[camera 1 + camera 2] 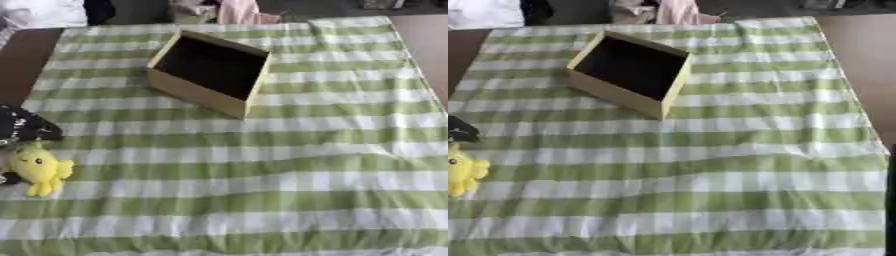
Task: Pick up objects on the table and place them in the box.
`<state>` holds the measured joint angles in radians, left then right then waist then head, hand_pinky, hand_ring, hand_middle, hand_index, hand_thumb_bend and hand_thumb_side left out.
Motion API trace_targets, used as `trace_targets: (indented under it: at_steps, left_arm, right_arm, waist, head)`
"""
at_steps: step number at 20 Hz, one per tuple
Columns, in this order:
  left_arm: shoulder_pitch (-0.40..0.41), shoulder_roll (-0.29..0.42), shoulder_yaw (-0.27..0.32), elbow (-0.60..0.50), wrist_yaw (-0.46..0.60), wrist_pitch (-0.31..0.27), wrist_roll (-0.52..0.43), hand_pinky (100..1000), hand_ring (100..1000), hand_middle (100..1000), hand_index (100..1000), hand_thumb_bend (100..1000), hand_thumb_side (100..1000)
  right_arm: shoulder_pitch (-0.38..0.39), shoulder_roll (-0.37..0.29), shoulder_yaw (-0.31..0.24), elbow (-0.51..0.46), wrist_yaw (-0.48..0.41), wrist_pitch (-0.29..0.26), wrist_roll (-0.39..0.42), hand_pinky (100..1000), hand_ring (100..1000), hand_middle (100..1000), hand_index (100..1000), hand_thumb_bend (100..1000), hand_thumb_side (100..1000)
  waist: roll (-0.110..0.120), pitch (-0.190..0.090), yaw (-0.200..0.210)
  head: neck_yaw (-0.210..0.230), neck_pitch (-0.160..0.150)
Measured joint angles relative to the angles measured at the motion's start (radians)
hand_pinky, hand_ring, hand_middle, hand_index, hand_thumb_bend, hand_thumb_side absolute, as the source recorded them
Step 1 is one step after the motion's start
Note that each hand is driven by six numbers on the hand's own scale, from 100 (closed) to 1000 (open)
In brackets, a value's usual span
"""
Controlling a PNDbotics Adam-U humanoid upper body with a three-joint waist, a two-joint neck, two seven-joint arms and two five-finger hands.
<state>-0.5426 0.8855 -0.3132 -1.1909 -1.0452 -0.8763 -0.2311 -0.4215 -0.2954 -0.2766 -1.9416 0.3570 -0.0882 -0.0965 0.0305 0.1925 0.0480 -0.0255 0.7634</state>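
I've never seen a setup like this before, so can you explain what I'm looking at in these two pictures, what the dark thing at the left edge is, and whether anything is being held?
Both pictures come from one stereo camera in a humanoid robot's head, looking down at its work table: a left eye view and a right eye view of the same moment. The table wears a green and white checked cloth. Toward the far side sits an open box, tan outside and dark inside, with nothing visible in it. At the left edge is a yellow plush toy. The dark shape just above it is the robot's left hand, right by the toy; its fingers are too unclear to say whether it is gripping it. The right hand is likely the dark shape at the right edge of the right eye view.
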Motion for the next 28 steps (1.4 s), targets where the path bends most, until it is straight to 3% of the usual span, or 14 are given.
trace_targets:
  at_steps: [5, 12, 20, 28]
  left_arm:
    - [-0.02, -0.021, -0.017, 0.038, 0.028, 0.037, -0.037, 750, 846, 827, 921, 360, 374]
    - [-0.025, -0.033, -0.018, 0.025, 0.082, 0.053, -0.053, 693, 802, 786, 883, 325, 201]
    - [-0.025, -0.033, -0.017, 0.0, 0.162, 0.082, -0.082, 640, 759, 754, 853, 152, 159]
    - [-0.076, -0.033, 0.0, -0.032, 0.255, 0.108, -0.108, 630, 755, 760, 858, 184, 136]
  right_arm:
    - [0.001, 0.0, 0.0, 0.0, -0.006, 0.0, 0.0, 632, 703, 743, 761, 100, 772]
    - [0.005, 0.001, 0.0, 0.0, -0.008, 0.003, 0.003, 631, 703, 743, 762, 100, 774]
    - [0.008, 0.002, 0.0, 0.0, -0.009, 0.007, 0.007, 631, 703, 743, 762, 100, 776]
    - [0.008, 0.003, 0.0, 0.0, -0.008, 0.008, 0.008, 636, 705, 744, 762, 100, 771]
  waist:
    - [0.0, 0.004, -0.003]
    - [0.001, 0.005, -0.004]
    - [0.005, 0.005, -0.002]
    - [0.005, 0.001, -0.001]
  head:
    - [0.005, 0.0]
    - [0.005, 0.0]
    - [0.004, 0.0]
    - [0.004, 0.0]
